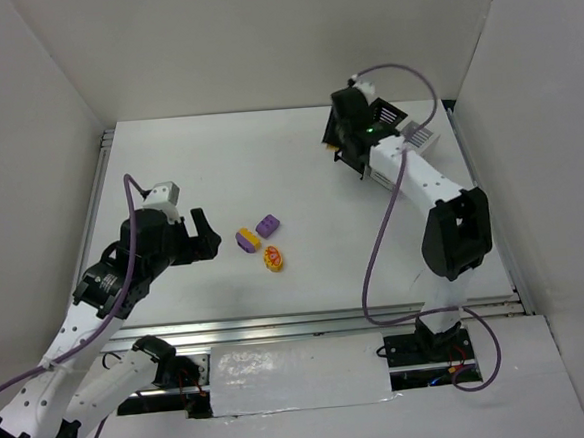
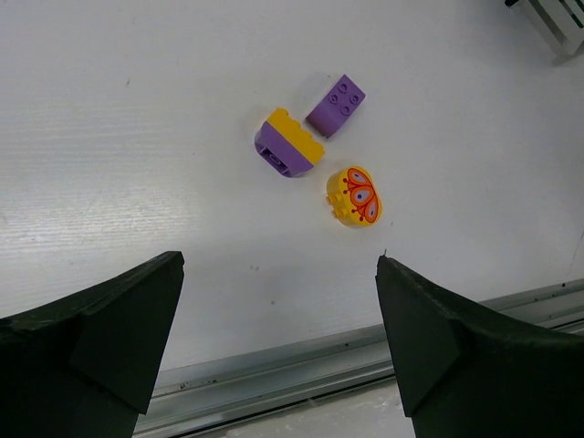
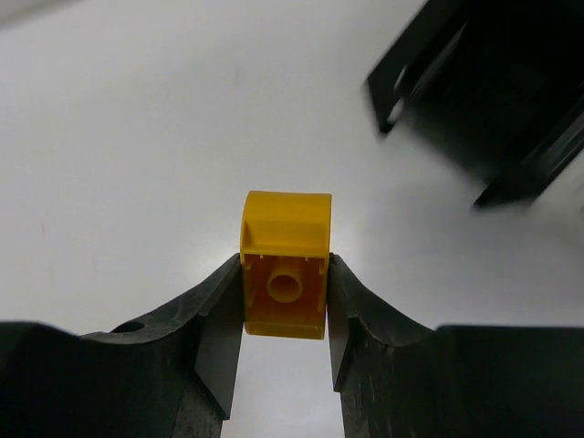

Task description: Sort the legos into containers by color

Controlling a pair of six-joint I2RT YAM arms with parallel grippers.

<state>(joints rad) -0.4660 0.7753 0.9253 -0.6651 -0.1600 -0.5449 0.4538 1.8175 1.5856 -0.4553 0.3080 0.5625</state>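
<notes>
My right gripper (image 3: 285, 274) is shut on an orange-yellow brick (image 3: 285, 265), held above the table just left of the black bin (image 3: 493, 100). In the top view this gripper (image 1: 344, 153) is at the back right, beside the black bin (image 1: 390, 115) and the white bin (image 1: 421, 134); a bit of the brick shows there. My left gripper (image 2: 278, 265) is open and empty, a little short of three legos: a yellow-purple brick (image 2: 288, 143), a purple brick (image 2: 336, 104) and a red-yellow oval (image 2: 355, 195). They lie mid-table (image 1: 259, 241), right of the left gripper (image 1: 205, 235).
A metal rail (image 1: 329, 322) runs along the table's near edge, also in the left wrist view (image 2: 319, 365). White walls enclose the table on the left, back and right. A corner of the white bin (image 2: 557, 23) shows at the top right of the left wrist view.
</notes>
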